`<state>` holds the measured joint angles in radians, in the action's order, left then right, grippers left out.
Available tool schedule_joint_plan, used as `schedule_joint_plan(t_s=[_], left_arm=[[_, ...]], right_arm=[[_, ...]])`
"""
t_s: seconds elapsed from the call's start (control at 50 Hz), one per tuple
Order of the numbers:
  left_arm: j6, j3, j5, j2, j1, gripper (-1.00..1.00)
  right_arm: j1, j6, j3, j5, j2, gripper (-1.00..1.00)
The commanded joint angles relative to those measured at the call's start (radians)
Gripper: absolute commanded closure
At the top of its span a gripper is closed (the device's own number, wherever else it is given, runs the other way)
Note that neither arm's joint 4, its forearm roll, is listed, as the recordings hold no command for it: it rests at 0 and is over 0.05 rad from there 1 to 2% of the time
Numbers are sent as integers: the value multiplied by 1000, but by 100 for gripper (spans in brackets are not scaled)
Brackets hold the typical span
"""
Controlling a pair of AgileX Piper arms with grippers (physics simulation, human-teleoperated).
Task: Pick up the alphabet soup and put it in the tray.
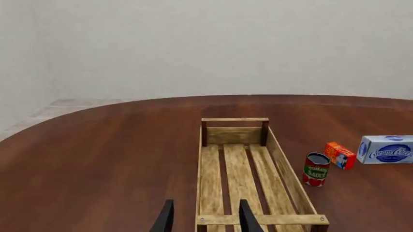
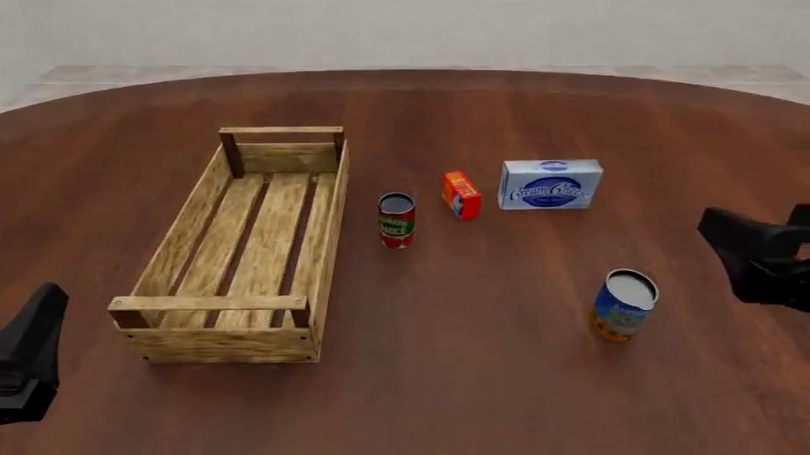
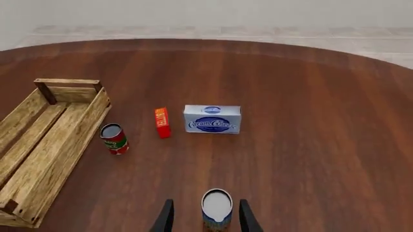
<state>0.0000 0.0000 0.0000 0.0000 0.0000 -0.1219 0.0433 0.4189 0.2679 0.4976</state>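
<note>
The right claw (image 3: 204,220) is wide, and in its wrist view the alphabet soup (image 3: 217,208) stands upright between the two dark fingers (image 3: 165,218), with a gap visible on each side of the can. From the front view the right claw (image 2: 757,254) is a dark shape at the right edge, and the alphabet soup (image 2: 624,305) stands just beside it, on the near right part of the brown surface (image 2: 481,379). I cannot tell from the pictures if the fingers already reach down to the level of the can.

The left claw (image 1: 205,217) is also wide and holds nothing. Its fingers show at the near end of the tray (image 1: 243,179) in the left wrist view. In the front view the left claw (image 2: 28,355) is at the left edge, apart from the tray (image 2: 248,248).

The tray lies on the left half of the surface, with its long side going away from the arms, and nothing lies in it. To the right of it stands a small red-and-green can (image 2: 396,220), then a small orange box (image 2: 462,195), then a blue-and-white box (image 2: 549,184). The alphabet soup is well apart from the tray and nearer to the arms than these three things.
</note>
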Motion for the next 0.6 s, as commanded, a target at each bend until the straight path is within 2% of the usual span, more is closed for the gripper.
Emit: schedule_joint_plan(t_s=[0.02, 0.04, 0.1, 0.22, 0.26, 0.3, 0.34, 0.44, 0.6], left_arm=[[0, 0, 0, 0, 0, -100], [0, 0, 0, 0, 0, -100], [0, 0, 0, 0, 0, -100], [0, 0, 0, 0, 0, -100], [0, 0, 0, 0, 0, -100], [0, 0, 0, 0, 0, -100], [0, 0, 0, 0, 0, -100], [0, 0, 0, 0, 0, -100], [0, 0, 0, 0, 0, -100]], right_arm=[[-3, 18, 150, 140, 141, -100], [-5, 33, 162, 151, 153, -100], [-1, 32, 189, 178, 177, -100], [22, 5, 238, 219, 235, -100], [55, -38, 246, 209, 280, -100], [54, -31, 254, 203, 306, -100], [59, -48, 265, 206, 336, -100], [42, 3, 273, 190, 378, -100], [42, 12, 229, 112, 469, -100]])
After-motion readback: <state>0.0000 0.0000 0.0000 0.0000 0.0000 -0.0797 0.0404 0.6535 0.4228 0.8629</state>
